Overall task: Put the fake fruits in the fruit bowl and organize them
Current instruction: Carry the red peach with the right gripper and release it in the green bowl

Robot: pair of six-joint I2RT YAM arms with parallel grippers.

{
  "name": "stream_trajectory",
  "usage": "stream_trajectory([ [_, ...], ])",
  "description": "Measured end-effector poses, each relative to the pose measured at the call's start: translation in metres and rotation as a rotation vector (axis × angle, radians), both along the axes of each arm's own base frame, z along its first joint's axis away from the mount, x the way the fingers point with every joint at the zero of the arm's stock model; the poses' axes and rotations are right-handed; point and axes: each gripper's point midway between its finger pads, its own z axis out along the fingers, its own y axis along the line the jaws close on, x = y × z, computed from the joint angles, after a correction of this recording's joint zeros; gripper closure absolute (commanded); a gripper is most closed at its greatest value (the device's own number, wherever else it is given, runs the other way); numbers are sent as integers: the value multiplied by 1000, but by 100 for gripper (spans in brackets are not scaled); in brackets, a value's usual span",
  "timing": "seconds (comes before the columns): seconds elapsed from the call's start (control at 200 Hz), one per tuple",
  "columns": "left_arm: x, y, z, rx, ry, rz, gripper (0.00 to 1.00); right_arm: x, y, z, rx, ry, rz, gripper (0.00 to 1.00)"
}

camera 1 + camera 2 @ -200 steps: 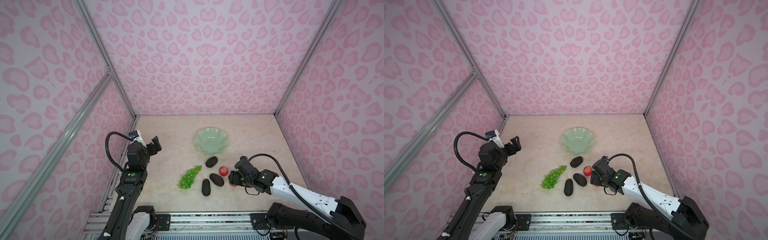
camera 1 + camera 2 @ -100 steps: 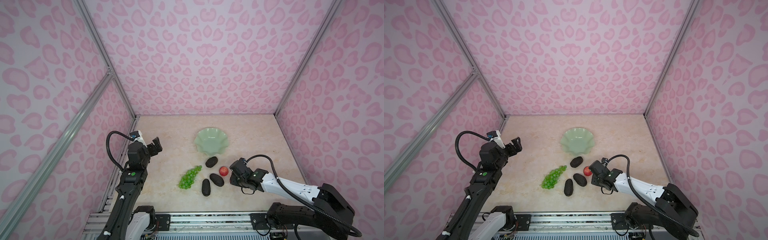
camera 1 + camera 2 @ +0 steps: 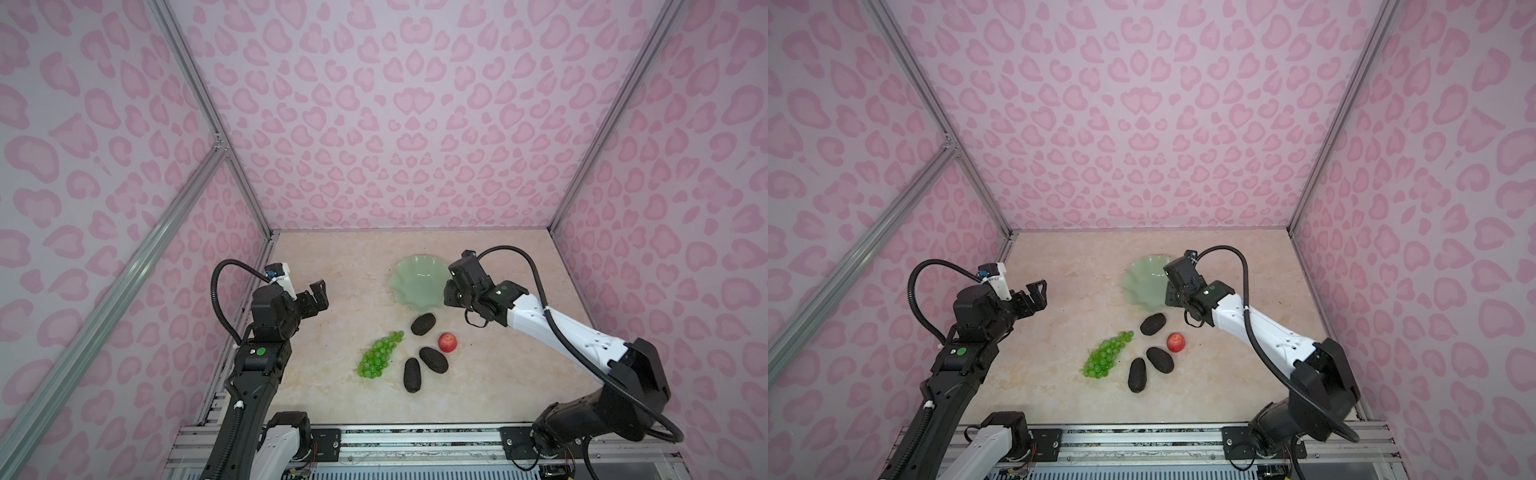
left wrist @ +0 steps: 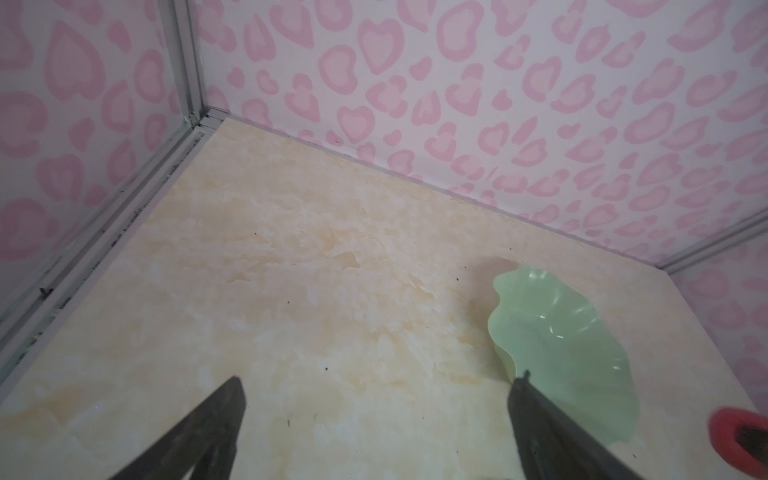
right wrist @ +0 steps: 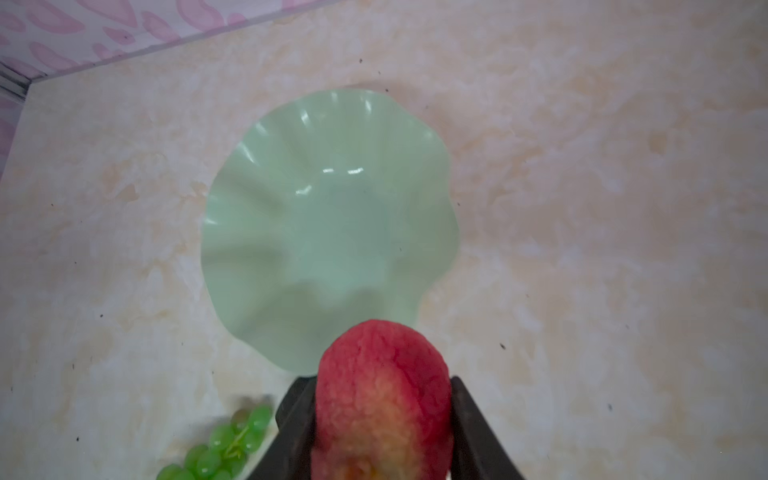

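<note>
Gripping apple (image 5: 382,399), right claw (image 5: 380,415) faces bowl (image 5: 332,216).

This is a lab test cell for robots, not a home. A marble-look tabletop (image 3: 340,291) is boxed in by panels of pink heart-print paper (image 3: 407,124) held in bare aluminium framing (image 3: 208,120). Along the tabletop's near edge runs a metal rail (image 3: 415,436) where two robot arms (image 3: 257,374) are bolted, with loose cables (image 3: 536,274) and exposed wiring beside it.
</note>
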Motion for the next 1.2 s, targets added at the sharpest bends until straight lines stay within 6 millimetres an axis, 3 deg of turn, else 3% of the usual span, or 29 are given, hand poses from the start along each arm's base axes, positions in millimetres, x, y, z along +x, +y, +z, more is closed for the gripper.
stream_trajectory([
  [0.16,-22,-28,-10,-68,69,-117,5,67,39,-25,-29,35,91,66],
  [0.28,-42,-60,-16,-95,116,-223,7,90,59,-54,-46,75,152,65],
  [0.41,-66,-95,-29,-119,180,-325,8,104,70,-86,-59,124,185,63],
  [0.605,-94,-131,-71,-88,329,-395,8,109,73,-125,-76,188,198,55],
  [0.77,-110,-159,-92,-16,404,-453,8,119,77,-131,-64,173,200,41],
  [0.885,-121,-181,-103,35,449,-503,8,114,72,-134,-57,202,204,31],
  [0.94,-125,-191,-107,57,469,-526,8,111,68,-128,-51,200,199,24],
  [1.0,-129,-202,-111,83,488,-548,7,108,62,-108,-41,178,191,18],
  [1.2,-138,-232,-133,159,570,-601,7,91,30,10,51,-52,147,8],
])
